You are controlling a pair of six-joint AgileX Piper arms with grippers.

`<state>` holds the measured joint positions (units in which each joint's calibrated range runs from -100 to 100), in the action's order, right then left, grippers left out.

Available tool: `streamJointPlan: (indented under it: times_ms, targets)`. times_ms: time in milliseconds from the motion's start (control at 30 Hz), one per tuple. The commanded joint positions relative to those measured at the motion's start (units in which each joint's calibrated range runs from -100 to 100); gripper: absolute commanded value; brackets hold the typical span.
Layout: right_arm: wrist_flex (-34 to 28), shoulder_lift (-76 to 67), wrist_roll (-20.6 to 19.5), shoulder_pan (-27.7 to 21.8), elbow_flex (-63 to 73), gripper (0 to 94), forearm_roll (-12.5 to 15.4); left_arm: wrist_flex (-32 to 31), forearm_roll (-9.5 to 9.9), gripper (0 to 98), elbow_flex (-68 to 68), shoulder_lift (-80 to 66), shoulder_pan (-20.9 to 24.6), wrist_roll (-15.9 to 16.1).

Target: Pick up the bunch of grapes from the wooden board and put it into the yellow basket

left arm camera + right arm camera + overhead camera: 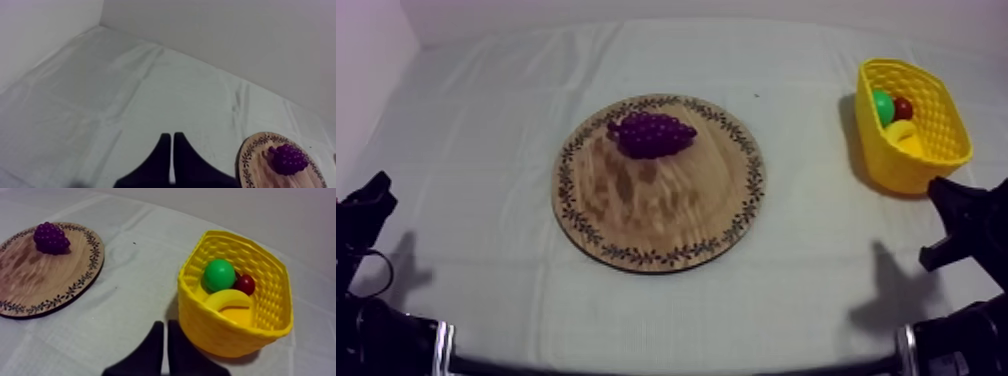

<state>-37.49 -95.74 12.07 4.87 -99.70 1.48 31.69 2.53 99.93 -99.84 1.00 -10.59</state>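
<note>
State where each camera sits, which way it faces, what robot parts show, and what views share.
Top view: above table, slanting down on wooden board, grapes, yellow basket; left arm and right arm at lower edges.
Left wrist view: on left arm, past shut left end effector toward cloth and board.
Right wrist view: on right arm, past shut right end effector toward basket and board.
Shared: all three show board and grapes.

Your left gripper (172,136) has two matte black fingers (161,156), each broad at the base and tapering to a blunt tip, with a thin pale seam between them. Your right gripper (165,323) looks the same, plain and unmarked. Behind the fingers, your left arm (366,215) and right arm (968,225) are black and angular, each with a silvery collar (441,338) farther back.
</note>
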Motion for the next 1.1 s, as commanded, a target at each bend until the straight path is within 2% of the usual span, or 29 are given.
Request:
streamJointPlan:
  times_ms: [0,400,600,667,767,933,1000,1067]
  targets:
    - [0.0,0.0,-0.1,-0.2,0.0,0.4,0.0,0.0,-0.01,0.0,0.0,0.0,0.0,0.0]
    - [-0.1,0.0,0.0,-1.1,0.0,0.4,0.0,0.0,-0.01,0.0,0.0,0.0,0.0,0.0]
    - [-3.5,0.0,0.0,2.1,1.3,0.6,-0.3,0.0,-0.01,0.0,0.0,0.0,0.0,0.0]
    - [-4.7,0.3,-1.4,4.4,1.9,0.6,-1.2,0.0,-0.01,0.0,0.0,0.0,0.0,0.0]
    - [-3.5,3.8,-5.4,7.8,3.4,0.6,-4.0,0.0,-0.01,0.0,0.0,0.0,0.0,0.0]
    - [-2.4,17.6,-9.2,13.1,14.0,0.6,-8.6,0.0,-0.01,0.0,0.0,0.0,0.0,0.0]
    - [-4.3,24.3,-9.0,15.1,21.3,0.4,-9.5,0.0,-0.01,0.0,0.0,0.0,0.0,0.0]
    - [-7.8,31.4,-6.3,16.8,29.5,0.3,-9.3,0.0,-0.01,0.0,0.0,0.0,0.0,0.0]
